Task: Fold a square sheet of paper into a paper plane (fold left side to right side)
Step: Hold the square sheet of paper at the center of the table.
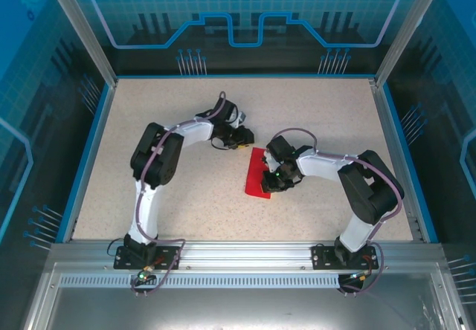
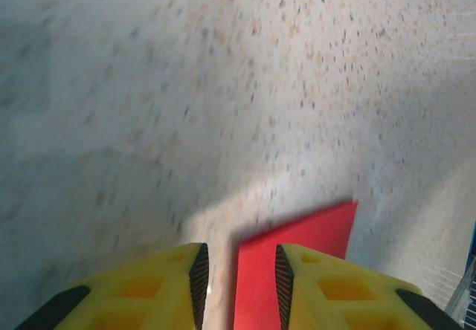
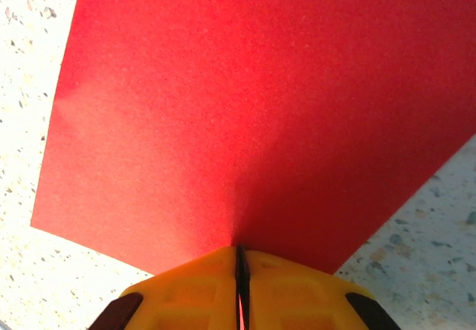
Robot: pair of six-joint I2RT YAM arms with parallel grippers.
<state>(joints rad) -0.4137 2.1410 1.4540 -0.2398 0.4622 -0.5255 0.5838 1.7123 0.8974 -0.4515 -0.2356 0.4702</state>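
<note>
- Right fingers (image 3: 251, 264) are pressed together on the near edge of the red sheet of paper (image 3: 260, 107), pinching it.
- Left fingers (image 2: 200, 274) stand apart and grip nothing; a corner of the sheet shows in the gap, close against the inner face of one finger.
- Seen from above, the sheet sits mid-bench (image 1: 312, 114) as a narrow red shape between the two wrists.
</note>
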